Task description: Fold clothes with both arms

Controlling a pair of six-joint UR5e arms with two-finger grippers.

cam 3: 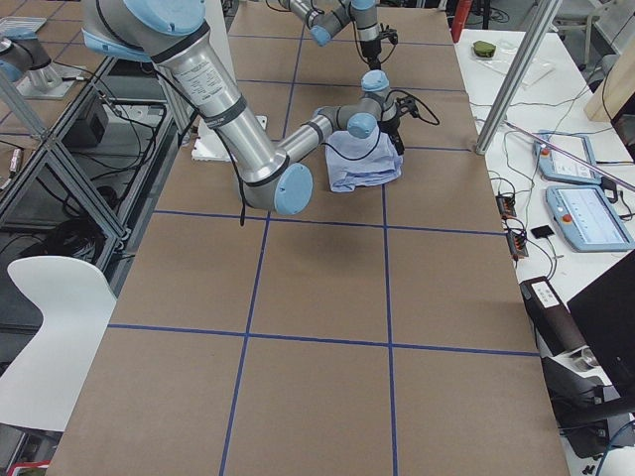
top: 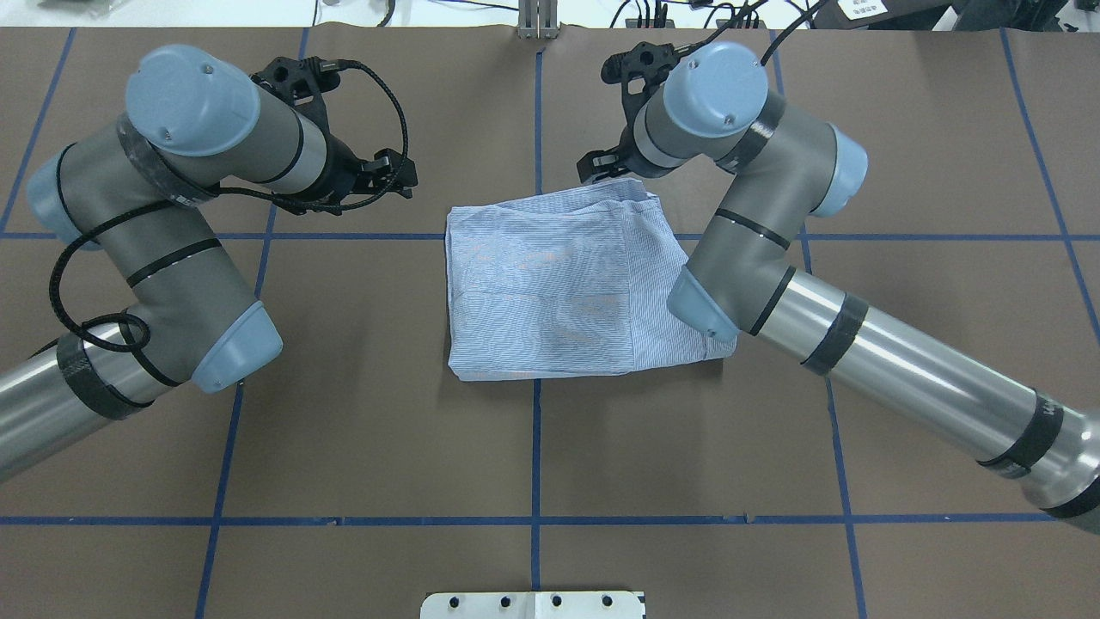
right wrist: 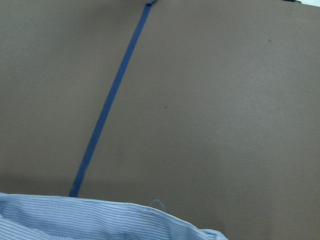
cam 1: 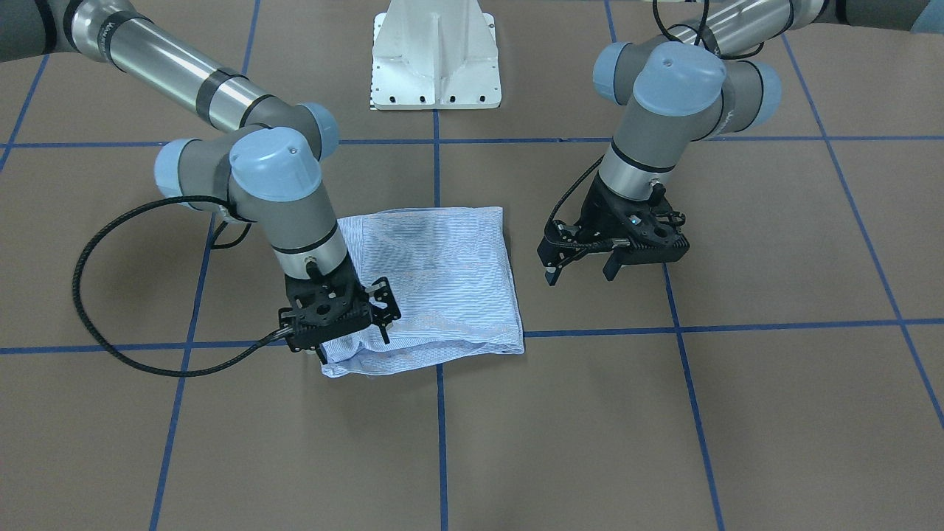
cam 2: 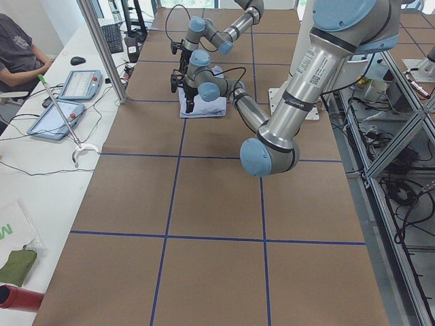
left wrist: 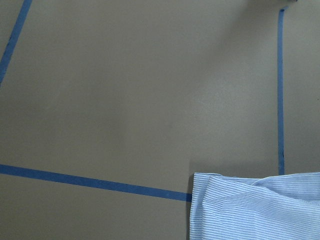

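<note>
Shirt lies folded into a rough rectangle at mid-table, flat on the brown surface and straddling a blue tape line. You see the right gripper low on the shirt's far right corner, away from the base. Its jaws look spread, tips at the cloth (no pinch evident). The left gripper hangs just beside the opposite edge, clear of the cloth, jaws apart, holding nothing.

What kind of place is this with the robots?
Probably a robot lab: the left arm and right arm share a table gridded with blue tape, and control tablets lie on a side bench.
</note>
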